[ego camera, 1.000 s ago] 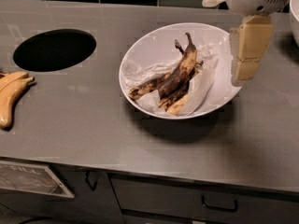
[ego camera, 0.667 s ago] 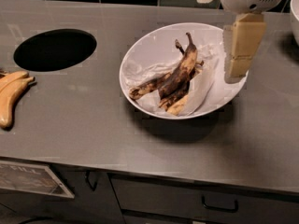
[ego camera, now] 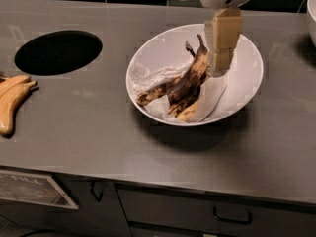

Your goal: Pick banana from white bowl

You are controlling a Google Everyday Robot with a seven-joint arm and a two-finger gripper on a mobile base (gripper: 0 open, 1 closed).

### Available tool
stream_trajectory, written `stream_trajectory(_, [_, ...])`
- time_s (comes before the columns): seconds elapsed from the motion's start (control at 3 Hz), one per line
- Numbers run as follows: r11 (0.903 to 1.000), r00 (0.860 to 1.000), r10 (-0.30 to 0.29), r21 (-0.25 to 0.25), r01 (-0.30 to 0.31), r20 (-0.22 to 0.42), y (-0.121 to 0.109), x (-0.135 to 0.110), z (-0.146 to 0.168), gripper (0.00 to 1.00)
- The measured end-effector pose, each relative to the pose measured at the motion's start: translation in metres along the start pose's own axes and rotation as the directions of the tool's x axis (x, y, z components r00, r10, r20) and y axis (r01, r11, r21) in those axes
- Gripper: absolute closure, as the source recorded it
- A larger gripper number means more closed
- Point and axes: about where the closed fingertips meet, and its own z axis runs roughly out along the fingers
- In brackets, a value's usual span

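Note:
The dark brown-black banana point(ego camera: 185, 85) lies in limp pieces in the middle of the white bowl point(ego camera: 247, 88), its curved stem pointing up and back. Crumpled white paper point(ego camera: 210, 100) lines the bowl under it. My gripper point(ego camera: 219, 68) hangs from the white arm at the top of the camera view, over the bowl. Its cream fingers point(ego camera: 223, 38) point down just right of the banana's stem end, close to it.
A round black hole point(ego camera: 58, 52) is cut in the grey counter point(ego camera: 98, 127) at the left. Smooth yellow bananas point(ego camera: 12, 102) lie at the left edge. Another white bowl's rim point(ego camera: 312, 9) shows at the top right. Cabinet drawers with handles run below the counter's front edge.
My gripper has moved left, from over the bowl's right rim to over its inside, beside the banana's stem. The banana and bowl have not moved.

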Motion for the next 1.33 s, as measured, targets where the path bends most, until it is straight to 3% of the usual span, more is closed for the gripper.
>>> stream_trajectory(0.33, [0.9983, 0.999, -0.033, -0.046, 0.034, 0.022, -0.010, -0.003, 0.020, 0.17])
stream_trajectory(0.67, [0.9966, 0.998, -0.031, -0.074, 0.036, 0.061, -0.012, 0.002, 0.040, 0.18])
stream_trajectory(1.0, [0.9955, 0.995, -0.009, -0.093, 0.019, 0.104, -0.007, 0.010, 0.056, 0.16])
stream_trajectory(1.33, [0.9965, 0.994, -0.011, -0.081, 0.020, 0.106, -0.010, 0.008, 0.056, 0.00])
